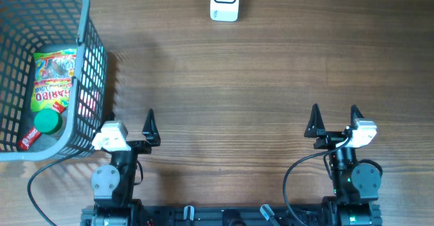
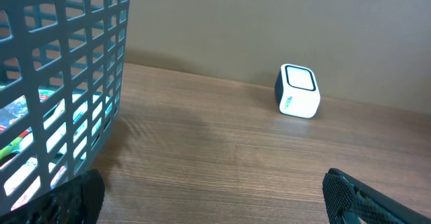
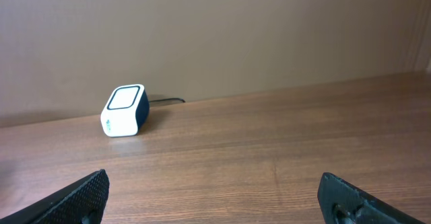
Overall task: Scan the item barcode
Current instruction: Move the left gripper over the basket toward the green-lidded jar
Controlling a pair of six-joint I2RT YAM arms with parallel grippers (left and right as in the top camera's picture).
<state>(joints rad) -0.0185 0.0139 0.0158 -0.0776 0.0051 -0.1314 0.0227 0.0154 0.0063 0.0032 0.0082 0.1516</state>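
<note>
**Both claws spread, bag in basket**

I see the L claw (image 1: 130, 123) spread wide, holding nothing, just beside the basket (image 1: 91, 32) at near left. R claw (image 1: 334, 114) is spread too, also holding nothing, over the table (image 1: 237, 83). Candy bag (image 1: 54, 83) lies inside the basket w/ a green-capped bottle (image 1: 47, 121) touching it. Scanner (image 1: 224, 1) sits at the far edge, well apart from both claws.

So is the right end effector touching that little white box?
Apart. Overhead, the right end effector sits open near the robot's base; the white box stands far across the table, wide gap between.
</note>
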